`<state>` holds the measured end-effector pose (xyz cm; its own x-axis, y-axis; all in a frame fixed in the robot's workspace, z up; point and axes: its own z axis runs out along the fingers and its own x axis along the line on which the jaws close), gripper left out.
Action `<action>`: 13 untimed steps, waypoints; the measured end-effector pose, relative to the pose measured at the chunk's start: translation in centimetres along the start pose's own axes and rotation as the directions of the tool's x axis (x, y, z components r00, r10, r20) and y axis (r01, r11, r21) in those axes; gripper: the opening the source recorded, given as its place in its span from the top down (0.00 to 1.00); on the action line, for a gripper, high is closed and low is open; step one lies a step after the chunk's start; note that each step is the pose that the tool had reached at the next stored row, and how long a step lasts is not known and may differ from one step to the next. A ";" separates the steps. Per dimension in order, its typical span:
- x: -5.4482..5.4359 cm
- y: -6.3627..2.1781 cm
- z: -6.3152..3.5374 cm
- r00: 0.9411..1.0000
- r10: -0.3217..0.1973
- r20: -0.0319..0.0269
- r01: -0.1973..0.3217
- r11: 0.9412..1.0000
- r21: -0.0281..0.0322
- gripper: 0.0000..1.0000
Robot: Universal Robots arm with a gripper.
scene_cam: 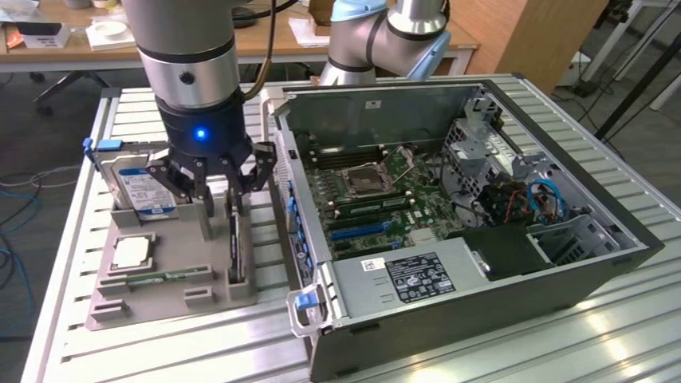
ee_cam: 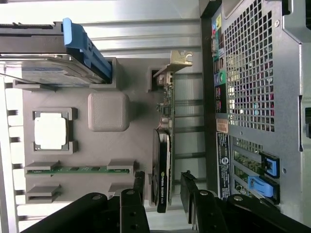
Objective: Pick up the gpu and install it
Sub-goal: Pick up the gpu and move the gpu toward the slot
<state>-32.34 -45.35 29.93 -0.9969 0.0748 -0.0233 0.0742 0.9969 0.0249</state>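
Gpu [ee_cam: 163, 160] not lifted yet. We see it standing on edge in a slot of the grey holder [ee_cam: 97, 145], on the side just beside the case [ee_cam: 248, 73]. Gripper [ee_cam: 163, 180] is spread wide, fingers [ee_cam: 188, 182] straddling the card's near end with a gap each side, so no grip. Pickup and install are both left; we judge the task barely begun.

Card is thin, flat and black, with a glossy cooler and a bent silvery bracket [ee_cam: 180, 60]. Holder is matte moulded plastic with blocky pockets, also holding the drive [scene_cam: 143, 187], chip [ee_cam: 50, 132] and green stick [ee_cam: 77, 170]. Case is perforated sheet metal.
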 end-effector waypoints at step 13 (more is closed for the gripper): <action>-0.2 0.01 0.92 1.000 0.000 0.000 0.000 1.000 0.000 0.57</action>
<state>-32.10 -45.34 29.02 -0.9969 0.0750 -0.0232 0.0744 0.9969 0.0249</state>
